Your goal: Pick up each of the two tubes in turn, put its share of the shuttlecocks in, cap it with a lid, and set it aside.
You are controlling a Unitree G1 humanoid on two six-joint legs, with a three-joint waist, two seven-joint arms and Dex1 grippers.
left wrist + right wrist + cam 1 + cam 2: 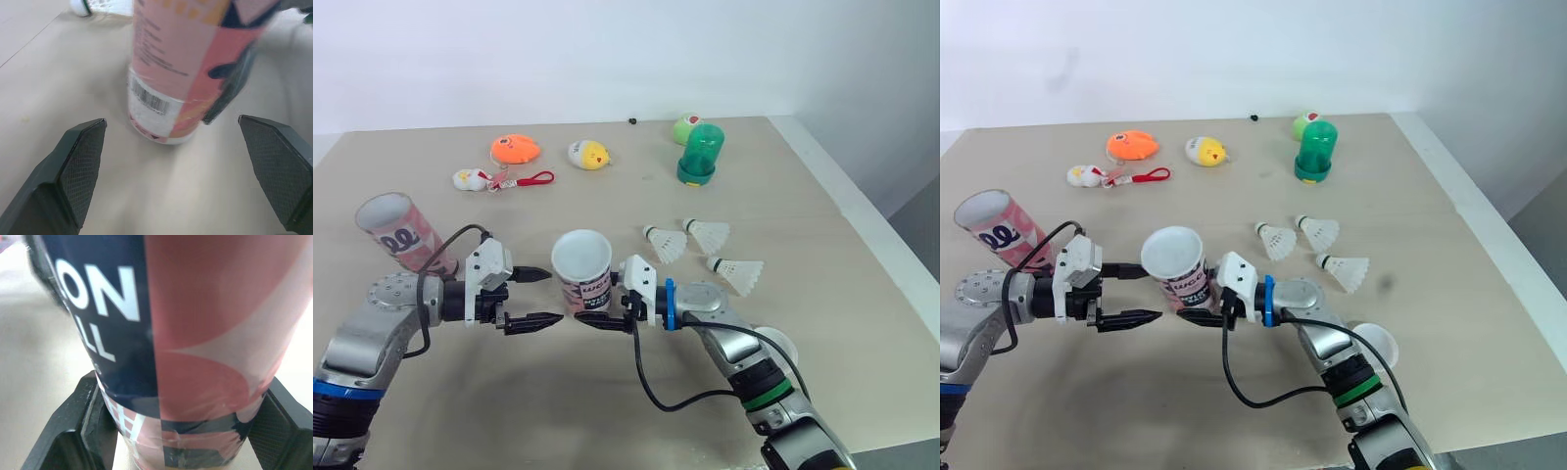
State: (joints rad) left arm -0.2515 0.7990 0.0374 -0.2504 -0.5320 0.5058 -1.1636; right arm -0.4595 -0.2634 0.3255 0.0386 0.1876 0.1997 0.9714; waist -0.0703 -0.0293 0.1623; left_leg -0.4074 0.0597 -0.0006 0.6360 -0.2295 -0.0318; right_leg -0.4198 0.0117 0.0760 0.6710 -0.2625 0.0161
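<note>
While the right pincer (pixel 599 302) grips the middle tube (pixel 582 266) low down, with one black finger pressed on each side, the tube stands near the front of the tabletop (pixel 607 411). Its open white mouth faces up and it leans a little. I cannot tell if its bottom rests on the tabletop or is lifted.

The left pincer (pixel 552 297) is wide open and holds nothing. It sits just beside the tube, on the tube's left, not touching it.

The other tube (pixel 397 233) stands upright on the left, behind the left arm. Three shuttlecocks (pixel 708 236) lie close together to the right of the middle tube, well in from the right edge of the tabletop. A white round lid (pixel 1377 344) peeks out from behind the right arm, also well in from that edge.

A green jar (pixel 700 155) and some small toys (pixel 515 150) sit well apart from the tube, along the back. The wide middle of the tabletop between them and the tube is bare, and so is the strip by the front edge.
</note>
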